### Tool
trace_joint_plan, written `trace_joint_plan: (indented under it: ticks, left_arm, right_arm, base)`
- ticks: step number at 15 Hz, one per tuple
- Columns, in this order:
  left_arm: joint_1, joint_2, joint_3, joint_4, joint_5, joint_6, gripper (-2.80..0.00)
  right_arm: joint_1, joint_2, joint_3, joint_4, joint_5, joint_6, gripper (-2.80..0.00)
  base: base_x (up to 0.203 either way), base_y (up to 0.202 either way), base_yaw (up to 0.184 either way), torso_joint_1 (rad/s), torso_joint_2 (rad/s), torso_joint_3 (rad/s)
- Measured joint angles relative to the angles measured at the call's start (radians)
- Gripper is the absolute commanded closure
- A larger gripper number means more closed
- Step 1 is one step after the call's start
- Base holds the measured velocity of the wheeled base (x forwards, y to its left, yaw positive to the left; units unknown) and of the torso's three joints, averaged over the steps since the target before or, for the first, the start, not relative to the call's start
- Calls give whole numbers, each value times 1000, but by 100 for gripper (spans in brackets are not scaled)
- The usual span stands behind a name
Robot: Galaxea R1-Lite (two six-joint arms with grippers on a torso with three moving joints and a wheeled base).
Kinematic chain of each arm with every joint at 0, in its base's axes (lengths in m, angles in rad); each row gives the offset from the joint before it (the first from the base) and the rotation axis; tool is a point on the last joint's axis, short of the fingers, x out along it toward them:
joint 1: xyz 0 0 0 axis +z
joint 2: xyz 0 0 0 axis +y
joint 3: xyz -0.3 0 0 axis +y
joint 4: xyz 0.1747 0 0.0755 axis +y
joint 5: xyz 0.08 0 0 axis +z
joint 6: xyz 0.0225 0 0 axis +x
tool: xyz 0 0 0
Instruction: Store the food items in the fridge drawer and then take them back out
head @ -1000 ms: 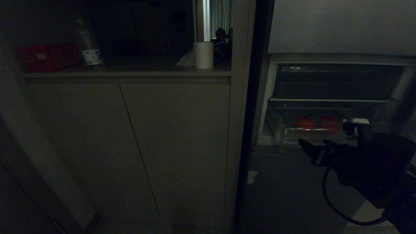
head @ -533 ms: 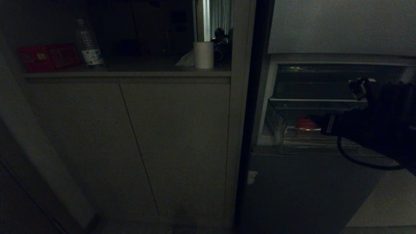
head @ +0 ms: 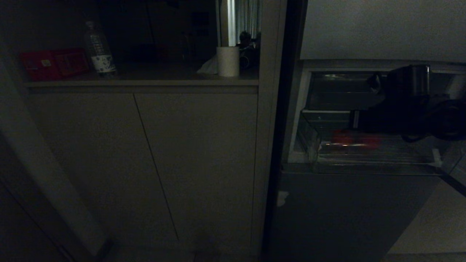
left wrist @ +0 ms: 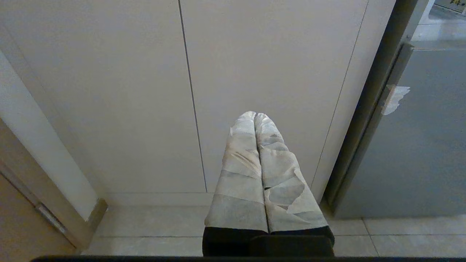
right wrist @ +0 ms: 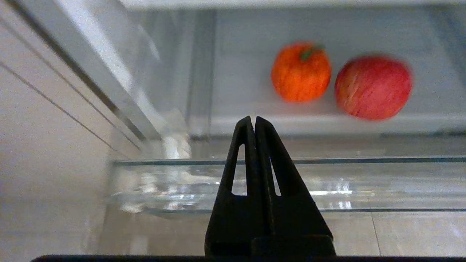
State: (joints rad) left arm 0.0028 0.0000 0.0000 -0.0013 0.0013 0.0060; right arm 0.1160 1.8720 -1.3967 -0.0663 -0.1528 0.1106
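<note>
Hanging low near the floor, the left gripper (left wrist: 255, 116) has its two taped fingers (left wrist: 240, 171) pressed tight together with nothing between them. It points at the pale cabinet doors (left wrist: 145, 91), with the dark grey fridge (left wrist: 418, 145) off to one side and a scrap of whitish tape (left wrist: 396, 97) on the fridge edge.

Over at the fridge, the right gripper (right wrist: 253, 122) is up in front of the open part, and its black fingers (right wrist: 269, 174) are squeezed shut on nothing at all. Its tip hangs just above the clear front lip of the fridge drawer (right wrist: 291, 182), which is pulled out. In the head view the dark arm reaches in from the right, over the drawer (head: 364, 158).

Farther back, two food items sit side by side on the drawer floor (they look like fruit). One is an orange-red one with a green stem (right wrist: 300, 71), and the other is a red apple (right wrist: 372, 87) just beside it. The gripper is not touching them.

Far off on the counter stand a bottle (head: 99, 49), a red box (head: 54, 63) and a white roll (head: 228, 61).
</note>
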Motion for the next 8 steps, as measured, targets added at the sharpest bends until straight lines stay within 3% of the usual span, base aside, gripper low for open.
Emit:
trace_joint_plan:
  ticks: [8]
  left_arm:
    - [0,0,0,0,0,0,0]
  right_arm:
    - [-25,143,-165,162,-3,10,0]
  base:
    - [0,0,0,0,0,0]
